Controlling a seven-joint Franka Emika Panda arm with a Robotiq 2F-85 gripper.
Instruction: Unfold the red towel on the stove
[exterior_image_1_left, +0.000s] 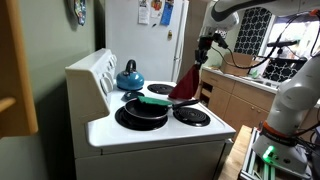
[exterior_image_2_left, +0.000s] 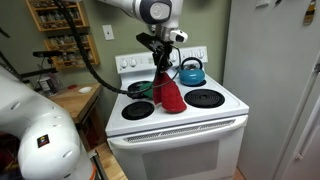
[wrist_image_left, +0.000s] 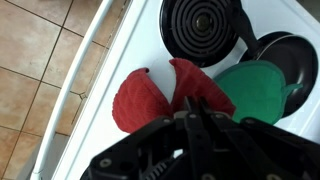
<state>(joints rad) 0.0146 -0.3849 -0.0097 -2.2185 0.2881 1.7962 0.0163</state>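
Your hand (exterior_image_2_left: 160, 64) is pinched shut on the red towel (exterior_image_2_left: 169, 93). The towel hangs straight below it, over the stove (exterior_image_2_left: 185, 125).

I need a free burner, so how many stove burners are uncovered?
2, both in front: pan-side burner and kettle-side burner. The pan and kettle cover the back ones.

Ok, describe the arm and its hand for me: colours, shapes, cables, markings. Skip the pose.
The arm is glossy white, built from rounded, bulbous segments with a dark ring at a joint. A black cable loops alongside it. The hand is matte black and blocky, with angular linked fingers in the wrist view. No markings are legible.
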